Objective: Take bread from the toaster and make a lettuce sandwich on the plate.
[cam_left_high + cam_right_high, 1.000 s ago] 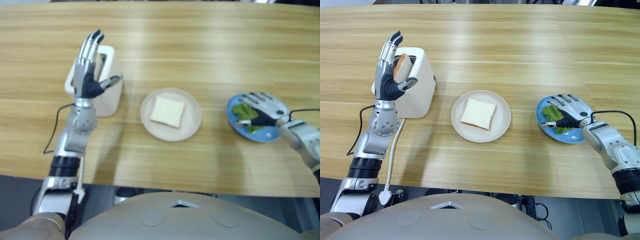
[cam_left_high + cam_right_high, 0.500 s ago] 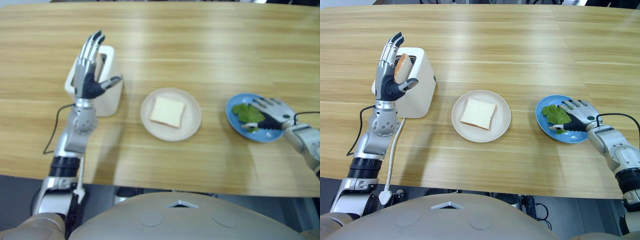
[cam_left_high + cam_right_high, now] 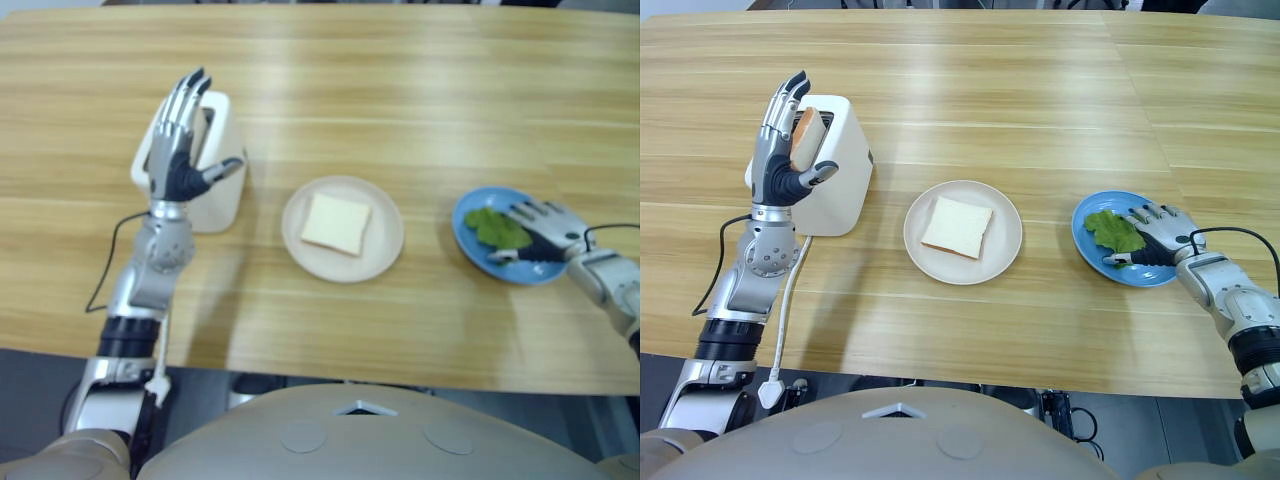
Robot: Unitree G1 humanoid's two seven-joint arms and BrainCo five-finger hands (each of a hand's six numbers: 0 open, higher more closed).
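Wooden worktop (image 3: 1040, 100) carries everything. At the left, the left hand (image 3: 778, 160) stands upright against the white toaster (image 3: 840, 180), its fingers (image 3: 780, 105) straight, released and holding nothing; a toasted slice (image 3: 805, 138) pokes from the slot just behind them. At the centre a cream plate (image 3: 1005, 255) bears one slice of white bread (image 3: 956, 227). At the right, lettuce (image 3: 1112, 232) lies on a blue plate (image 3: 1140, 277), where the right hand (image 3: 1162, 238) rests, loose fingers (image 3: 1145, 213) at the leaf's edge, gripping nothing.
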